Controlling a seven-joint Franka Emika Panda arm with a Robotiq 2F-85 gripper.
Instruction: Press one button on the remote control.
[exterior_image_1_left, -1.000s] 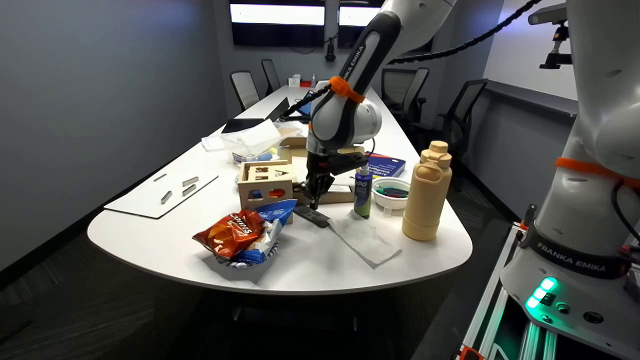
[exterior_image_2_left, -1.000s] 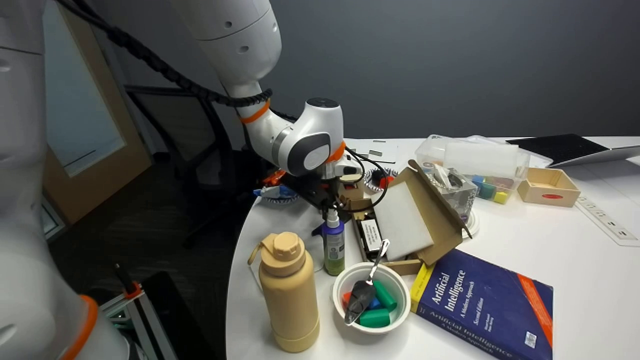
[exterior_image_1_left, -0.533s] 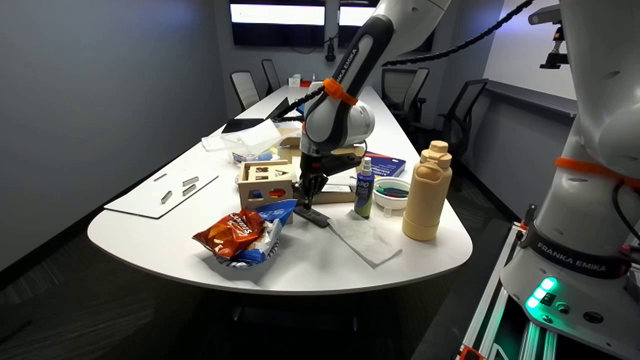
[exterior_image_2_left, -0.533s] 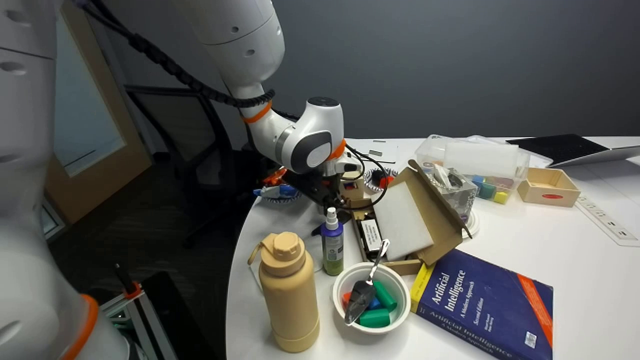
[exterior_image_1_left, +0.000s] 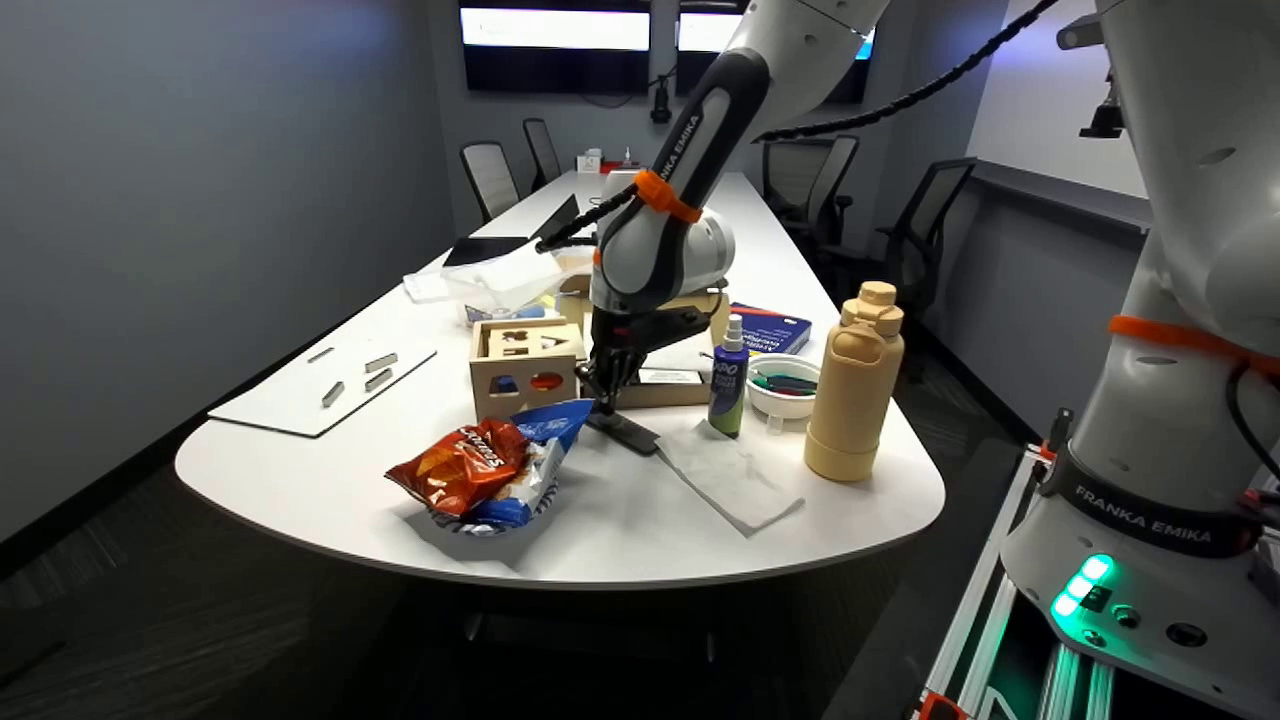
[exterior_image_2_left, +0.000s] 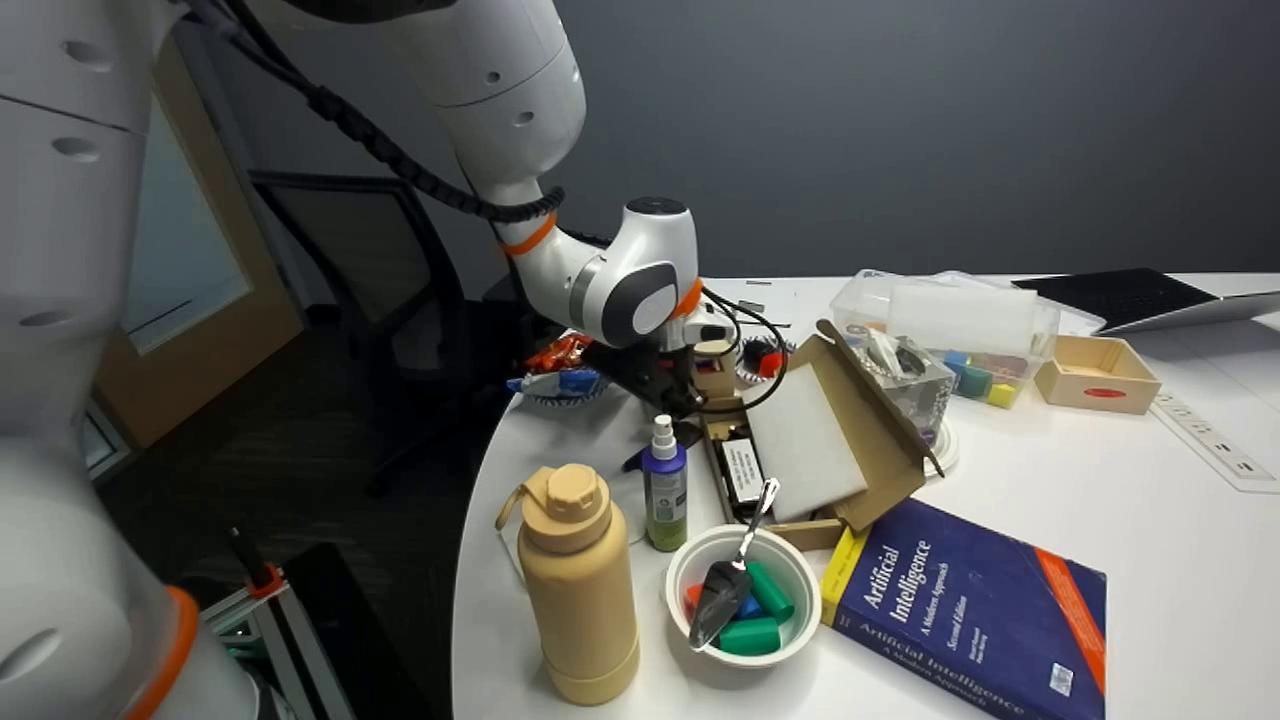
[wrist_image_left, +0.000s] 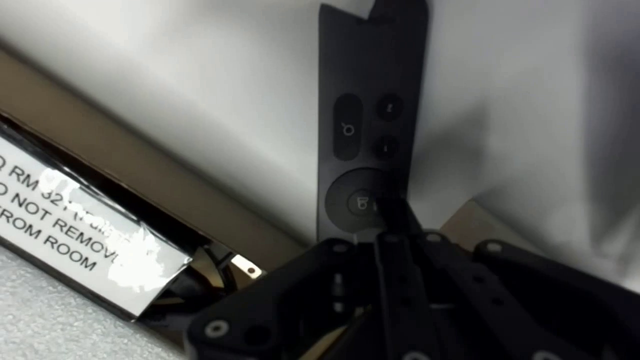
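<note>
Nearest me, lower centre-left in an exterior view, an orange-red snack bag (exterior_image_1_left: 465, 465) and a blue-and-white bag (exterior_image_1_left: 548, 428) sit in a striped bowl (exterior_image_1_left: 547, 500) on the white table (exterior_image_1_left: 640, 530). A tan bottle (exterior_image_1_left: 853, 400) stands upright at centre-right. Between them, a sheet of white paper (exterior_image_1_left: 730, 482) reaches the end of a black remote control (exterior_image_1_left: 628, 434), which lies flat on the table near mid-frame. Over the remote control the gripper (wrist_image_left: 395, 212) points downward. Its jaws look narrow, tips together; in the wrist view they cover the right edge of the round button pad (wrist_image_left: 357, 201). Whether they touch it I can't tell from here. Level or just beyond, left to right, come the wooden shape-sorting box (exterior_image_1_left: 527, 368), an open cardboard box (exterior_image_1_left: 650, 397), the upright purple-and-green Expo spray bottle (exterior_image_1_left: 728, 385) and a white bowl (exterior_image_1_left: 785, 407) holding coloured blocks (exterior_image_2_left: 752, 637). Behind that bowl lies an Artificial Intelligence textbook (exterior_image_1_left: 775, 330). Farther up, left of centre, a black laptop (exterior_image_1_left: 485, 250) sits open, then mesh-backed chairs (exterior_image_1_left: 490, 180) on either side, and two wall screens (exterior_image_1_left: 556, 65) glow along the top edge.
</note>
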